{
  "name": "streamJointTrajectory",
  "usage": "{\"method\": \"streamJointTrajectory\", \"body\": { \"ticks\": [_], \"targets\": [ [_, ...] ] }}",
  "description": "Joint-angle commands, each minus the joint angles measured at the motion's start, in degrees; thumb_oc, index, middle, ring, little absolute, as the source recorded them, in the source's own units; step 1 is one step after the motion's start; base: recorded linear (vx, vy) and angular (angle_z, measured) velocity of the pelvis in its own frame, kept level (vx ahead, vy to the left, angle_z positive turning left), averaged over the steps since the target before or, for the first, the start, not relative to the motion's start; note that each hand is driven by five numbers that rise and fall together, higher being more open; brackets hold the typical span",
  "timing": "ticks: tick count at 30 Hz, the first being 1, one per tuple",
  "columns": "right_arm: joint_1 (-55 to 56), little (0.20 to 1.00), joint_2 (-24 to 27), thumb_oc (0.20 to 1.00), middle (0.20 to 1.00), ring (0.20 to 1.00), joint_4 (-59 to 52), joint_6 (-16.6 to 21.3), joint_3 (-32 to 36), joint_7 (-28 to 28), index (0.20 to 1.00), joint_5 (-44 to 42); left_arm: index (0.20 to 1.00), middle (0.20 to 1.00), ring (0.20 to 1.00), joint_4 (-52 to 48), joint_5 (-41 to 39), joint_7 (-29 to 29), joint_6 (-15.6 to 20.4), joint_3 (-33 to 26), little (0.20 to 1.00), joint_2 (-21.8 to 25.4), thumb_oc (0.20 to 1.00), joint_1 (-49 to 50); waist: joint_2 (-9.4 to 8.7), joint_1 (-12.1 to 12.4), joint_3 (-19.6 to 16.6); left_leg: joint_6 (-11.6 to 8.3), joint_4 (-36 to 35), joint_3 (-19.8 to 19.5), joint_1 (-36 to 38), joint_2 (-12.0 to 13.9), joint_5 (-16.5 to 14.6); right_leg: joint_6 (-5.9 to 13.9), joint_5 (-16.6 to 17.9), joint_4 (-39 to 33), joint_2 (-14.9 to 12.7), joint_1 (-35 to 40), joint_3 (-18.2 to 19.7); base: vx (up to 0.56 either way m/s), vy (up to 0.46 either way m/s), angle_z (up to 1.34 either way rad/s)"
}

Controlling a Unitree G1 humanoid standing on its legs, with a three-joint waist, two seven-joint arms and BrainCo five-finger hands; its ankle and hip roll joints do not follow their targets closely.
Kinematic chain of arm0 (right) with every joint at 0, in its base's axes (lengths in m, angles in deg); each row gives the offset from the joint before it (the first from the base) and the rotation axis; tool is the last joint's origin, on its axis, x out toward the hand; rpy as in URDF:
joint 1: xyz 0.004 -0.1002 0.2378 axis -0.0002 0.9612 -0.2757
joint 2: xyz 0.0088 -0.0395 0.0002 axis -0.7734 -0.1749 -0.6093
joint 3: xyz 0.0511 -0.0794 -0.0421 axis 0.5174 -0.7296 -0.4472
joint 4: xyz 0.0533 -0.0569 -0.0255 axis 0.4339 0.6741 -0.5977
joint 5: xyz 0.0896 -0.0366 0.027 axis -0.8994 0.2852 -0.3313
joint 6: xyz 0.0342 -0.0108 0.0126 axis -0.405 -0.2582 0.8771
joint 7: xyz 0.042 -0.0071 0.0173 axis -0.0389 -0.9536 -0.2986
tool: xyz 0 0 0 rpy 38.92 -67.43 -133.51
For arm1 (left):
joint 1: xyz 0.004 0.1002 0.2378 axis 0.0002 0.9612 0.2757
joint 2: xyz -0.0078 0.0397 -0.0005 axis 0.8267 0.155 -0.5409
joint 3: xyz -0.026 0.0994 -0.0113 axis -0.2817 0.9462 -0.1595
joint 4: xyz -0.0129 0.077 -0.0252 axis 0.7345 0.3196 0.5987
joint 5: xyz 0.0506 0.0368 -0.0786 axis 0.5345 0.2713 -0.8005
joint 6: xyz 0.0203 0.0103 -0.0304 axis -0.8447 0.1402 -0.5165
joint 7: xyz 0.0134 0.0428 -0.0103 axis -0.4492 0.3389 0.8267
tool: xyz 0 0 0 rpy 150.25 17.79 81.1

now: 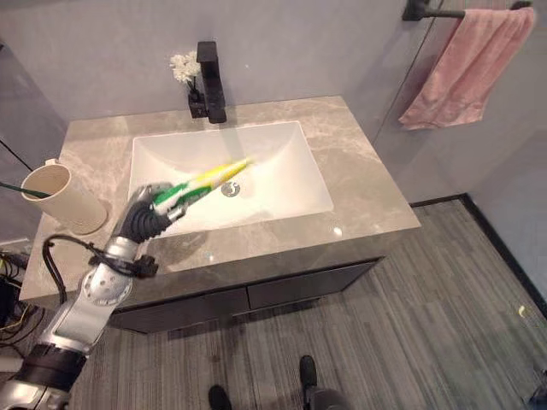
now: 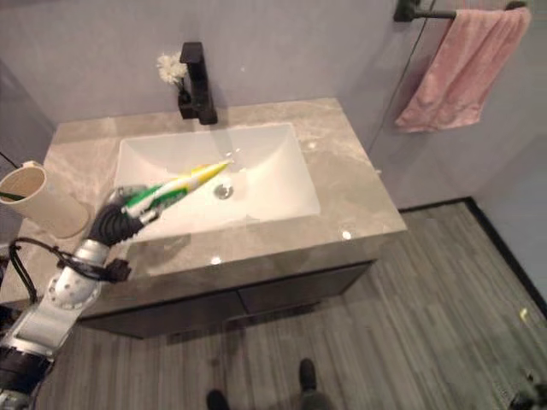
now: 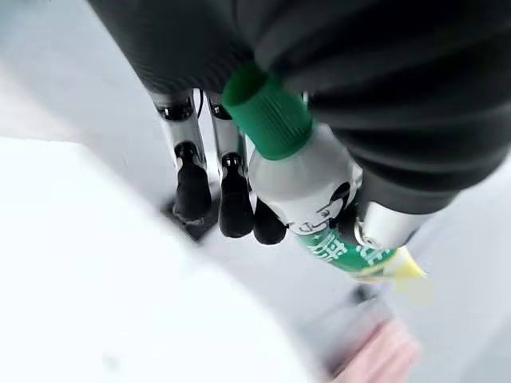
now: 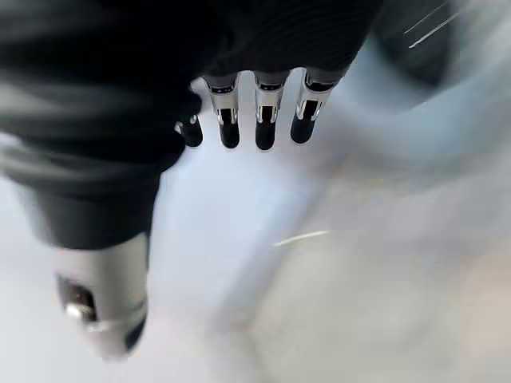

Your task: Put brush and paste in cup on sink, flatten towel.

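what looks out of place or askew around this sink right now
The pink towel hangs bunched and slanted on its rail instead of flat. The toothpaste tube is not in the cup yet; the left hand holds it over the basin. Nothing looks spilled or damaged.

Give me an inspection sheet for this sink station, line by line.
Surface: grey marble counter around a white basin, bare apart from the items below.
Job's things: toothpaste tube held over the basin; beige cup at the counter's left end, a thin green item in it; pink towel bunched on the wall bar.
Clutter: small white flowers beside the black tap.
Hands: left robot hand curled round the tube; right robot hand holds nothing, fingers straight.
Cables: loose black ones beside the counter's left end, another along the left robot arm.
Surroundings: grey walls, striped floor, dark cabinet.
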Motion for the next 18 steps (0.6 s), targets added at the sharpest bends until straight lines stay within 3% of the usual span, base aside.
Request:
{"method": "streamJointTrajectory", "body": {
  "ticks": [1,2,4,6,10,14,16,18],
  "targets": [
    [-6.1,1.0,3.0,1.0,1.0,1.0,-11.4,7.8,-0.7,3.6,1.0,-5.7,0.2,0.2,0.2,-2.7,-3.4,-6.6,3.8,-0.3,0.2,-2.2,0.2,-13.8,0.58,-0.8,-1.0,-2.01,0.9,-1.0,3.1,2.1,-1.6,5.3,0.9,0.5,-2.7,1.2,-2.0,0.0,0.0,0.0],
    [-8.3,1.0,3.0,1.0,1.0,1.0,-21.5,9.1,-4.4,1.2,1.0,-5.2,0.2,0.2,0.2,-3.0,-1.5,-7.1,3.3,1.3,0.2,-1.9,0.2,-16.8,0.47,-0.9,-1.5,-1.96,1.0,-0.7,3.8,2.1,-2.0,5.32,0.6,0.6,-2.6,1.8,-1.8,0.0,0.0,0.0],
    [-10.0,1.0,3.2,1.0,1.0,1.0,-26.4,9.4,-6.8,0.9,1.0,-4.2,0.2,0.2,0.2,-3.2,-1.2,-7.4,3.3,2.1,0.2,-1.7,0.2,-18.0,0.18,-0.9,-1.6,-1.87,0.9,-0.2,3.9,2.0,-1.6,5.16,1.0,0.6,-2.6,1.7,-1.6,-0.02,-0.007,-0.07],
    [-13.4,1.0,5.0,1.0,1.0,1.0,-33.6,8.9,-12.8,-3.5,1.0,-2.7,0.2,0.2,0.2,-4.0,-2.6,-6.7,3.8,3.2,0.2,-2.6,0.2,-19.6,-0.11,-0.5,-1.9,-1.87,1.1,0.2,4.6,2.1,-1.8,5.27,0.8,0.7,-2.6,2.0,-1.3,0.0,-0.01,-0.05],
    [-21.2,1.0,10.4,1.0,1.0,1.0,-40.2,5.9,-26.8,-12.7,1.0,-4.9,0.2,0.2,0.2,-6.1,-4.4,-4.4,4.3,4.5,0.2,-1.1,0.2,-20.8,-0.82,1.0,-2.3,-1.97,1.1,0.6,5.1,2.1,-1.1,4.92,1.1,0.6,-2.6,2.4,-1.2,-0.01,-0.018,-0.07],
    [-32.7,1.0,11.5,1.0,1.0,1.0,-42.7,3.9,-42.0,-17.7,1.0,-9.9,0.2,0.2,0.2,-7.2,-6.6,-3.5,4.9,6.2,0.2,1.2,0.2,-22.0,-1.18,3.3,-2.3,-2.22,1.2,-0.1,5.2,2.1,-0.9,4.71,0.9,0.6,-2.9,3.3,-2.1,0.0,-0.018,-0.04],
    [-38.5,1.0,7.5,1.0,1.0,1.0,-43.9,3.9,-49.0,-19.8,1.0,-16.7,0.2,0.2,0.2,-7.9,-7.7,-3.0,5.1,6.7,0.2,1.7,0.2,-22.5,-1.12,4.4,-2.3,-2.3,1.1,-0.5,4.8,2.1,-0.3,4.38,1.0,0.5,-3.0,3.5,-2.8,-0.01,-0.018,0.11],
    [-41.6,1.0,-1.5,1.0,1.0,1.0,-43.5,4.1,-52.1,-21.6,1.0,-25.9,0.2,0.2,0.2,-8.5,-13.8,-1.4,5.9,7.3,0.2,-0.2,0.2,-22.0,-0.89,5.7,-2.1,-2.25,1.1,-1.3,4.6,2.1,-0.3,4.18,0.6,0.5,-3.2,4.0,-3.6,0.0,-0.025,0.22]
  ]
}}
